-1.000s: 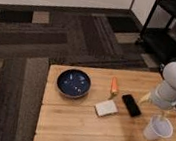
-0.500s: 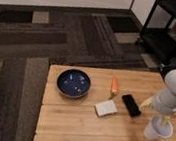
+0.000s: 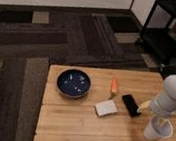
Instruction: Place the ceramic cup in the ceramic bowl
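Gripper seen low at right side of wooden table, at rim of plain white handleless ceramic cup; cup is not yet gripped. Cup stood upright, well apart from round glossy dark-blue ceramic bowl. Between them are laid flat black rectangular object, flat white rectangular block, orange carrot.

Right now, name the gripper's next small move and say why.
Probably closing the fingers on the cup, to grasp it. The gripper sits at the rim of the ceramic cup, which stands on the table near its right edge. The ceramic bowl lies far left, with the black phone and white block between them, so the cup should clear those once gripped.
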Controlling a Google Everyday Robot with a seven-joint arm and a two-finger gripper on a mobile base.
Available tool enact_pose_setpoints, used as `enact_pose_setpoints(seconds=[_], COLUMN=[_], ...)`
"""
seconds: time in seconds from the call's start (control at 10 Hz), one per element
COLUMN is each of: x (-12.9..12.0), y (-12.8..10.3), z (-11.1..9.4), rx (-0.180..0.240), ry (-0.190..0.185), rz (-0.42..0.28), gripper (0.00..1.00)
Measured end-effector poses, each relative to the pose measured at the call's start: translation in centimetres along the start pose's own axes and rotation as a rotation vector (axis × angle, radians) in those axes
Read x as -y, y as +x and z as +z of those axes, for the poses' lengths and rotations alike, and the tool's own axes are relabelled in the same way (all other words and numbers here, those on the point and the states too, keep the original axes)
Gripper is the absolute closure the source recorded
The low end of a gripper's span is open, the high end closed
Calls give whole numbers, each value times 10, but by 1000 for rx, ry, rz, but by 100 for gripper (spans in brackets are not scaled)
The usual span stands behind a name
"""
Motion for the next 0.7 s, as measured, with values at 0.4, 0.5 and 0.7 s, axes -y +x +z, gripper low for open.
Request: enact_pose_setpoints(seconds=[0.4,0.5,0.7], x=[0,-3,-11], y=[-1,-1,1], z=[-10,-18,-41], rx=[5,4,-15], ry=[28,41,98], rz=[14,21,38], gripper=[100,100,100])
